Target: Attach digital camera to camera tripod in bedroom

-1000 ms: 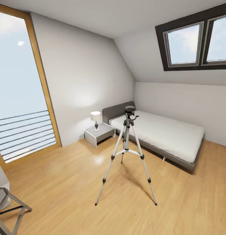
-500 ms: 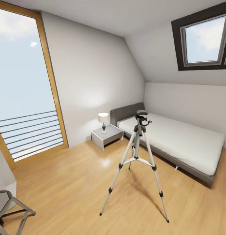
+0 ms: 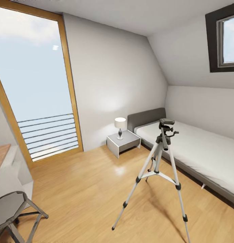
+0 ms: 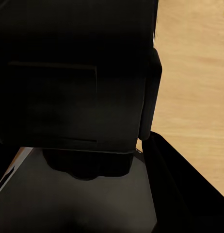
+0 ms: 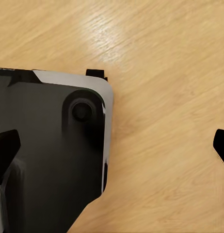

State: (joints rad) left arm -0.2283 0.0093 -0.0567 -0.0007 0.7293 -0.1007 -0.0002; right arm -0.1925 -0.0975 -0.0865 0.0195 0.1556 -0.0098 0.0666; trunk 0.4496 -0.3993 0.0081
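**Tripod in view, camera panning left**

We're seeing the camera tripod (image 3: 160, 168) standing upright on the wood floor (image 3: 83, 189), long axis vertical, head level, pan handle angling down toward us, just beside the bed (image 3: 198, 152). Since a second ago our view is swinging left: tripod, bed and nightstand (image 3: 123, 142) are sliding right in frame. Right gripper (image 5: 112, 145) fingertips are spread wide over bare floor, holding nothing. Left jaws: can't tell.
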